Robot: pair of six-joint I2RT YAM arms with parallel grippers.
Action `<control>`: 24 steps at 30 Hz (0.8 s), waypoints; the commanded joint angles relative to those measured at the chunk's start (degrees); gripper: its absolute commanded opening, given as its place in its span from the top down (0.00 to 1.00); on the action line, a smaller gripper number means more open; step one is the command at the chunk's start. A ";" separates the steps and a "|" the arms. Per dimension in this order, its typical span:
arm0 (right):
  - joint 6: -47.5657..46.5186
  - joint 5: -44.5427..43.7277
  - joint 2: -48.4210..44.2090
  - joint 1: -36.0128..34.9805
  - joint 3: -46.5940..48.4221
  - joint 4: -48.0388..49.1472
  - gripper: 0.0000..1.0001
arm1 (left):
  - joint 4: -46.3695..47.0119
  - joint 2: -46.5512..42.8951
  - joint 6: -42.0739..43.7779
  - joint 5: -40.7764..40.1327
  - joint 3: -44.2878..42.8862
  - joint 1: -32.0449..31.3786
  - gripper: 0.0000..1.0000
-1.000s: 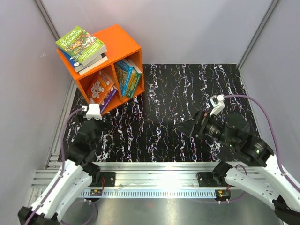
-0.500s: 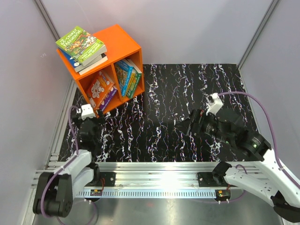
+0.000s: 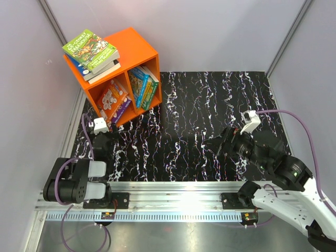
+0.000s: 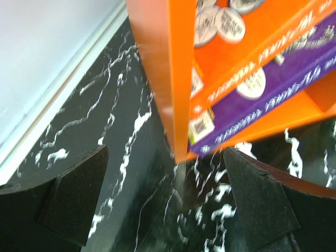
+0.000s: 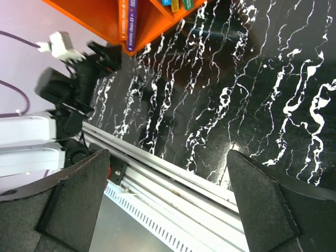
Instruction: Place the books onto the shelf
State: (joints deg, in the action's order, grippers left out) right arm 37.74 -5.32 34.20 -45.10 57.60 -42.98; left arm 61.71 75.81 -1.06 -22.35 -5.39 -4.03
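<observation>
Top external: left end effector (image 4: 168,199) and right end effector (image 5: 167,202), open and empty, have been withdrawn, the books (image 3: 143,86) judged all placed on the shelf (image 3: 136,47).

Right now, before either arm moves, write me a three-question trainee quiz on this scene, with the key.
1. True or false: the jaws of both arms stand open and hold nothing.
2. Where does the green-covered book lie? A: on top of the shelf. B: inside its left compartment. C: inside its right compartment.
3. Fill in: seen from the top camera, the purple book sits in the shelf's ____ compartment.

Key: 1 true. 2 A. 3 left.
</observation>
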 commanded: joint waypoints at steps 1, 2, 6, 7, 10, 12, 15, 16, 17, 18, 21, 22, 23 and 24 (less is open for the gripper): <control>-1.43 -1.36 2.18 0.19 -0.21 2.64 0.00 | 2.38 -0.40 -1.31 -0.95 -5.33 0.08 0.01; -1.70 -1.10 2.89 0.10 0.05 2.55 0.00 | 5.06 0.56 0.08 -1.29 -4.73 0.25 0.01; -3.97 -1.62 5.35 0.19 1.46 2.82 0.00 | 4.19 0.83 -0.26 -1.29 -4.90 0.25 0.01; -4.77 -2.23 5.62 0.10 1.46 2.90 0.00 | 2.64 0.39 -0.78 -1.21 -4.90 0.25 0.01; -7.67 -4.33 5.19 0.10 0.15 4.04 0.00 | 3.75 0.74 -0.61 -1.21 -4.90 0.25 0.01; -8.38 -7.57 4.66 0.10 -2.13 5.80 0.00 | 2.54 0.13 -0.96 -1.12 -5.16 0.25 0.01; -7.42 -13.02 3.34 0.10 -5.21 9.83 0.00 | 2.98 0.39 -0.78 -1.21 -4.90 0.25 0.01; -7.67 -13.66 2.64 0.10 -6.27 11.50 0.00 | 2.80 0.30 -0.79 -1.21 -5.07 0.25 0.01; -8.20 -14.36 2.20 0.19 -9.15 16.13 0.00 | 2.97 0.39 -0.79 -1.21 -5.07 0.25 0.01; -9.68 -14.80 1.84 0.10 -11.09 19.48 0.00 | 3.24 0.48 -0.70 -1.21 -4.98 0.25 0.01; -23.59 -17.87 -0.26 0.10 -18.91 35.56 0.00 | 3.06 0.39 -0.78 -1.21 -4.98 0.25 0.01; -26.37 -20.06 -0.27 0.19 -21.02 39.95 0.00 | 3.06 0.39 -0.70 -1.21 -5.07 0.25 0.01; -28.57 -21.04 0.25 0.45 -23.30 46.00 0.00 | 3.06 0.39 -0.70 -1.21 -5.07 0.25 0.01; -32.08 -19.74 1.39 2.28 -23.94 47.36 0.00 | 3.06 0.39 -0.78 -1.21 -5.07 0.25 0.01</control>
State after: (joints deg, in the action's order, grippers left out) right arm 19.27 -20.23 34.41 -44.84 36.58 -14.72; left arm 60.01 75.96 -1.32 -22.59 -9.34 -4.03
